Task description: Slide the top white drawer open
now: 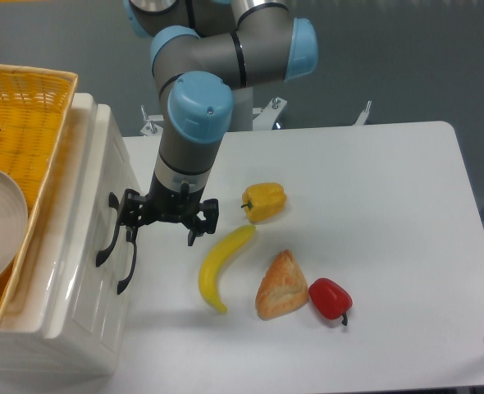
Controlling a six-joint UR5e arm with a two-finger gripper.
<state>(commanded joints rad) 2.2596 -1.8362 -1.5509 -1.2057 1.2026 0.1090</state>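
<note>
The hand hangs well above the bench, right beside the front of the white cabinet. Its two black fingers are spread wide apart and hold nothing. One finger is right at the curved black handle of the top white drawer — it is hard to tell if they touch. The drawer sits at the left of the bench, under the cabinet's top edge, and it looks closed. Just below it is the lower drawer with its own black handle.

Above the hand rises the arm, grey with blue caps.

On top of the cabinet sits a yellow wicker basket with a pale plate inside.

On the bench, near the hand, lies a banana. A yellow pepper is just past it. A piece of bread lies next to the banana, and a red pepper is touching or almost touching the bread.
</note>
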